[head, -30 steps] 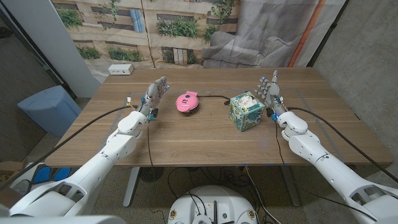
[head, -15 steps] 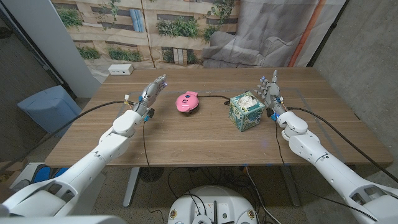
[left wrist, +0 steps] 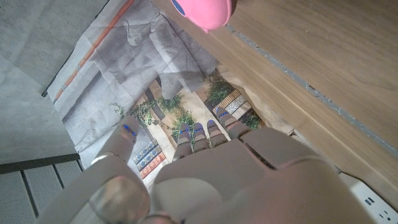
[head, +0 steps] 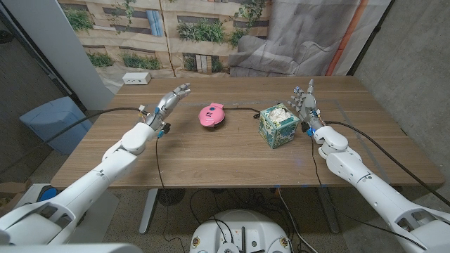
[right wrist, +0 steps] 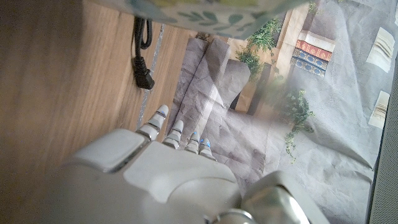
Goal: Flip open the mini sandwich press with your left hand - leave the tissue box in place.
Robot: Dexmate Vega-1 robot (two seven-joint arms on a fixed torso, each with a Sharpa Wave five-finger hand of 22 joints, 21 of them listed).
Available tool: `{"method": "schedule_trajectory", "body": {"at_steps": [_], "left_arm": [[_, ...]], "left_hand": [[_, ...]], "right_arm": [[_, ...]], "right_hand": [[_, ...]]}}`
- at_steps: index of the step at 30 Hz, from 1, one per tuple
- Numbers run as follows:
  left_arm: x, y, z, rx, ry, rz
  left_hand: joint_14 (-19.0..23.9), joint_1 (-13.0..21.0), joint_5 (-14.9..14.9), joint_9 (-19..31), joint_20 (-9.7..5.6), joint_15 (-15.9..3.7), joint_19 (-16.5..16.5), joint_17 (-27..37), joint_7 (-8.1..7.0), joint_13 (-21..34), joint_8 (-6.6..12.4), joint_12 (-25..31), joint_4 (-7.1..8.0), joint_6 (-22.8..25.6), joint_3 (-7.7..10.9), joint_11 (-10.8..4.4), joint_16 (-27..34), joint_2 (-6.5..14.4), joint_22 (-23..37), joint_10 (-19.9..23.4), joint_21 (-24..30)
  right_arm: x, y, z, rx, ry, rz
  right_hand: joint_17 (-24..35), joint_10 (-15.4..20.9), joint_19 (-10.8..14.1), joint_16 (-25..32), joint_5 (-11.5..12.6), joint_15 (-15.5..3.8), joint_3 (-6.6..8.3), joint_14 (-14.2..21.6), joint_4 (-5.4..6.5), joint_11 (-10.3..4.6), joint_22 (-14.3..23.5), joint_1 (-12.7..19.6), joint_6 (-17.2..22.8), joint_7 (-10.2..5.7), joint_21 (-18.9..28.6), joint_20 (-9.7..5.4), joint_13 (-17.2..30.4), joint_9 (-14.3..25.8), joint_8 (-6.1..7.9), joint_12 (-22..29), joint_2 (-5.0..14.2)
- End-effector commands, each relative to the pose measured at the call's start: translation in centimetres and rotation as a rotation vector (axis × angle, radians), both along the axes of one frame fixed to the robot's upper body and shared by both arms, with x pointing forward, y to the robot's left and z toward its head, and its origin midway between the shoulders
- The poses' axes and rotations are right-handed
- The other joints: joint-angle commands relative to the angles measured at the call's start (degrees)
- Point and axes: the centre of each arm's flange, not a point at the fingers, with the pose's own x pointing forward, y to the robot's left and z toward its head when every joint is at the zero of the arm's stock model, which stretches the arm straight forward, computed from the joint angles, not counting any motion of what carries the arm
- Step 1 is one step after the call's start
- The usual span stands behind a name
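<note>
The left hand (head: 171, 99) is raised over the table's left half, fingers spread apart and reaching toward the far side, with nothing in its grasp. In the left wrist view the same hand (left wrist: 205, 180) shows its palm side, the fingers (left wrist: 194, 134) pointing past the table's far edge toward the printed backdrop, and the rounded pink body of the press (left wrist: 202, 11) sits beyond them, apart from every fingertip.

The mini sandwich press (head: 211, 114) lies on the wooden table (head: 211, 151) near its middle, just to the right of the left hand and not touching it. Its pink lid is down. A black cord (head: 242, 109) runs from the press along the tabletop toward the tissue box.

The tissue box (head: 277, 124), patterned in green with a white tissue rising from its top, stands upright to the right of the press, a small gap between them. Just beyond it, further right, the right hand (head: 305, 100) stands with fingers apart and pointing level toward the far side, holding nothing, near the box but clear of it. In the right wrist view the right hand (right wrist: 155, 180) shows its palm side, the box's patterned side (right wrist: 211, 12) is close ahead, and a black plug (right wrist: 144, 78) lies on the wood.

A white power strip (head: 136, 79) rests at the table's far left corner.
</note>
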Motion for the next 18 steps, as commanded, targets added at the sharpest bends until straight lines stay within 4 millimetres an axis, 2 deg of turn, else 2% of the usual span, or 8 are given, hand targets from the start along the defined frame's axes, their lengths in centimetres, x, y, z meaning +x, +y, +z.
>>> {"method": "schedule_trajectory", "body": {"at_steps": [1,7,18], "left_arm": [[-1.5,0.2,1.4,0.187,-0.118,0.014],[-1.7,0.4,1.9,0.249,-0.15,0.032],[-2.6,-0.2,2.5,0.438,-0.216,0.185]], "left_hand": [[0.53,1.12,0.35,0.3,-4.36,-1.36,0.66,0.31,-0.28,0.28,0.25,0.01,-0.98,0.57,0.12,-1.02,0.08,-0.44,0.13,0.23,0.13],[0.67,1.89,0.38,0.32,-4.5,-1.74,0.94,0.32,-0.78,0.29,0.18,-0.03,-1.4,0.35,0.15,-1.4,0.06,-0.84,0.12,0.43,0.12],[1.35,4.02,0.65,0.38,-4.29,-1.95,1.59,0.33,-1.51,0.32,0.25,-0.12,-1.81,0.28,0.53,-2.37,0.15,-1.71,0.06,0.94,0.06]], "right_arm": [[0.0,0.0,0.0,0.001,0.0,-0.001],[0.0,0.0,0.0,0.001,0.0,-0.001],[0.0,0.0,0.0,0.001,0.0,-0.001]], "right_hand": [[0.3,-0.39,0.1,0.31,0.25,-1.22,-0.62,-0.32,-0.07,0.13,0.1,0.25,-0.37,-0.13,0.15,0.34,0.31,0.34,0.24,0.3,4.95],[0.3,-0.36,0.09,0.31,0.26,-1.11,-0.64,-0.32,-0.07,0.05,0.1,0.25,-0.4,-0.01,0.1,0.38,0.33,0.36,0.22,0.3,4.96],[0.31,-0.36,0.13,0.32,0.28,-1.13,-0.67,-0.29,-0.07,0.11,0.1,0.25,-0.36,0.02,0.06,0.36,0.36,0.4,0.21,0.29,4.98]]}}
